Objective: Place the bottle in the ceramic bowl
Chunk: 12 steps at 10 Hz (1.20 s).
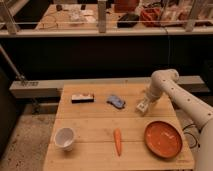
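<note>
A small blue-grey object [116,101], apparently the bottle on its side, lies at the back middle of the wooden table [95,127]. The white ceramic bowl [65,138] stands upright at the front left. My gripper [142,106] hangs low over the table at the back right, to the right of the bottle and apart from it. It is open and I see nothing between its fingers. The pale arm [172,95] reaches in from the right edge.
An orange plate [163,139] lies at the front right, just below the gripper. A carrot [117,141] lies at the front middle. A dark flat packet [82,98] lies at the back left. A rail and cluttered benches stand behind the table.
</note>
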Tool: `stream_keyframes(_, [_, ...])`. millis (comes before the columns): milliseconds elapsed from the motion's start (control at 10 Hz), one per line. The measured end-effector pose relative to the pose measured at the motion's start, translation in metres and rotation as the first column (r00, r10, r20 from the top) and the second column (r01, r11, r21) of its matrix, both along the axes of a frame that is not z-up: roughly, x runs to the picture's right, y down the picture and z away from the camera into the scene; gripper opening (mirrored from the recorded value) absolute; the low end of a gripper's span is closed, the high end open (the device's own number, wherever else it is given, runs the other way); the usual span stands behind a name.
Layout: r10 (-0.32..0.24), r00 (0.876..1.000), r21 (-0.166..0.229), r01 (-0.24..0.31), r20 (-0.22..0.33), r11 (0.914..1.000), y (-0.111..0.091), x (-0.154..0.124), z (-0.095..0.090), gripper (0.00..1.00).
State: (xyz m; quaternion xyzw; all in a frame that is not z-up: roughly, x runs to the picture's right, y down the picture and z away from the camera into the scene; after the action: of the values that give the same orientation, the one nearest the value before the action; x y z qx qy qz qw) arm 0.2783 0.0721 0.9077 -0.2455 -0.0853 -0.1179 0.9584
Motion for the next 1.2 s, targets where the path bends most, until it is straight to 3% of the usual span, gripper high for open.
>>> stream_keyframes(1200, [0.003, 1.0, -0.007, -0.003, 0.001, 1.0, 0.0032, -0.0001, 0.0033, 0.8])
